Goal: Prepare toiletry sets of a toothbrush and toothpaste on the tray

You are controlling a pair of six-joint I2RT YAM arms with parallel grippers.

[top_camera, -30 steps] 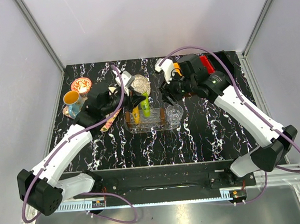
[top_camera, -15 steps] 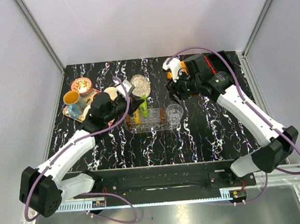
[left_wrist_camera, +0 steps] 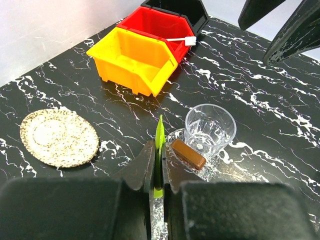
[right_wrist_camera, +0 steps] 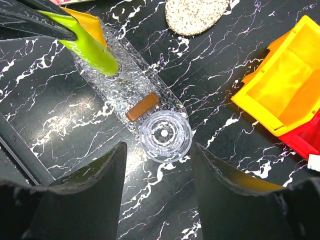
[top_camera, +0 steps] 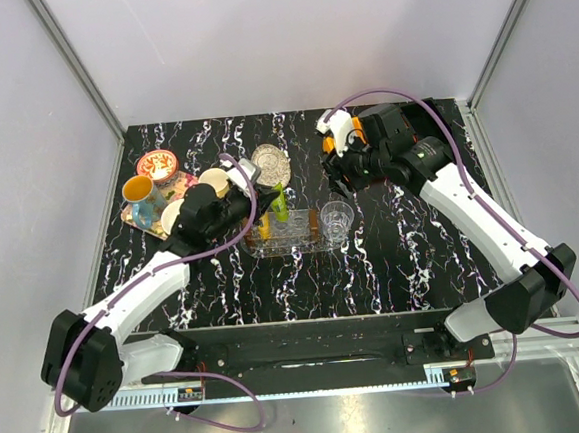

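**Item: lime green toothpaste tube** (left_wrist_camera: 159, 131)
- Location: over one end of the clear oval tray (right_wrist_camera: 131, 82), tilted, lower end down. You cannot tell whether it touches the textured surface.
- Holder: left gripper (left_wrist_camera: 159, 156), pressed together on the tube's flat upper end, seen edge-on.
- Handling: likely light, soft-walled and smooth. Grip the crimped flat end or the stiffer shoulder; a pinch mid-body could squash it or let it slide.

**Item: orange-yellow toothpaste tube** (right_wrist_camera: 89, 24)
- Location: at the same end of the tray, just beside the green one. Expect the same handling.

**Item: toothbrush** (left_wrist_camera: 180, 40)
- Location: lying across the rim of the red bin (left_wrist_camera: 155, 25), well apart from the tray.
- Handling: likely stiff, very light and thin. Take it mid-shaft, across its width; it may roll or flick away.

**Item: right gripper** (right_wrist_camera: 159, 165)
- State: spread, nothing between the fingers. It hangs above the glass cup (right_wrist_camera: 165, 132), which stands at the tray's other end beside a small brown bar (right_wrist_camera: 142, 106)
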